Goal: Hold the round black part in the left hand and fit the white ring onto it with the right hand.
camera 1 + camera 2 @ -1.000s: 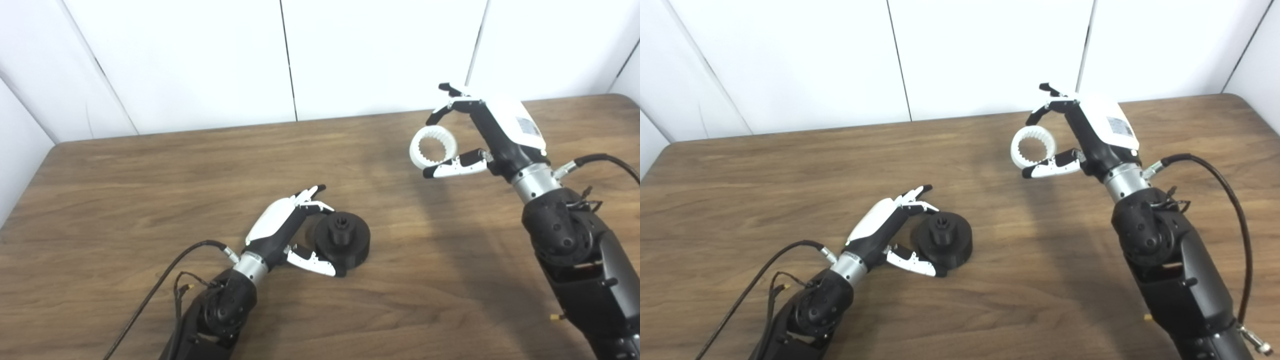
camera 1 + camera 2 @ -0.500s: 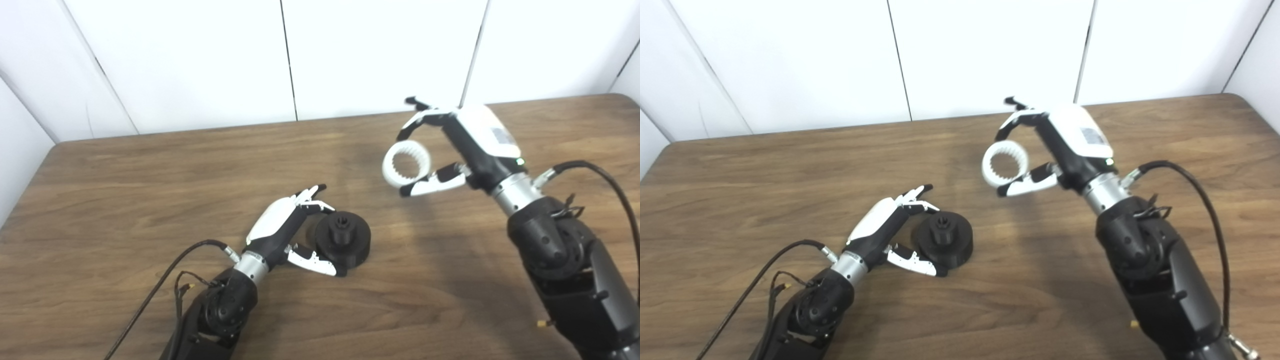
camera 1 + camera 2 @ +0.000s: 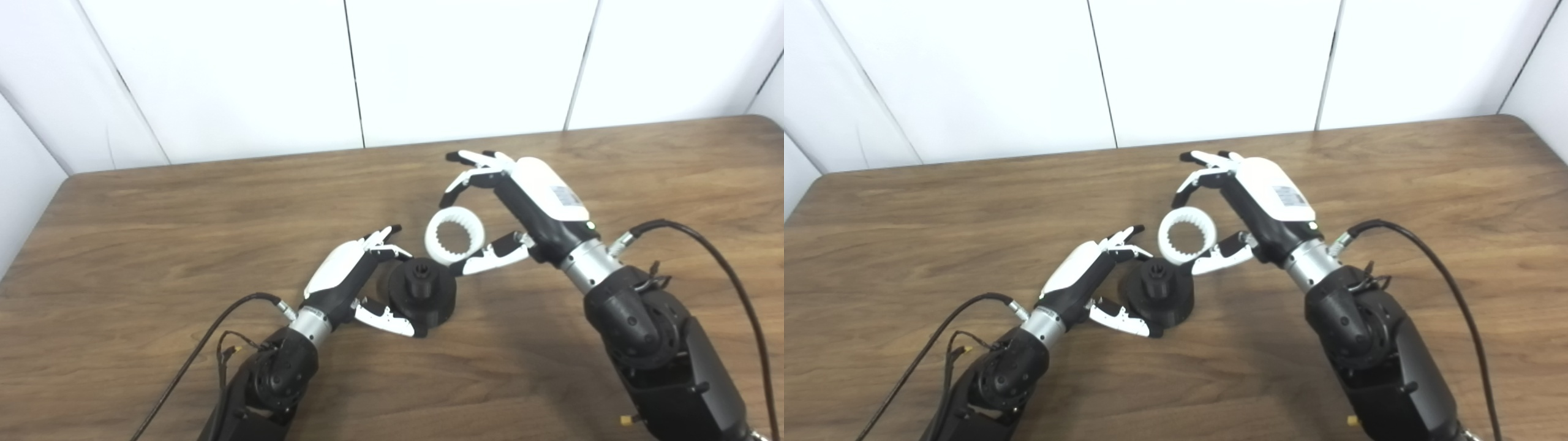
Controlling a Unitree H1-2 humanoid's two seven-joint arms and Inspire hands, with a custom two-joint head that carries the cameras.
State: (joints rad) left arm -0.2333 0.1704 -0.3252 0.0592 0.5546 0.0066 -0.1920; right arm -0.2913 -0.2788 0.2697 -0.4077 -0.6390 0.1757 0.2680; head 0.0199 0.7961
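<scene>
A wood-grain tabletop (image 3: 153,233) meets white wall panels (image 3: 233,73). The left hand (image 3: 358,285) grips the round black part (image 3: 422,294); the right hand (image 3: 520,208) (label unreadable) pinches the white ring (image 3: 455,236).

1. Left hand (image 3: 1090,275) clasps the round black part (image 3: 1159,295), which sits on the wooden table (image 3: 906,233).
2. Right hand (image 3: 1243,214) holds the white ring (image 3: 1186,236) just above and behind the part, not yet on it.

A small label (image 3: 564,195) sits on the back of the right hand (image 3: 520,208), but its print is too small to read.
</scene>
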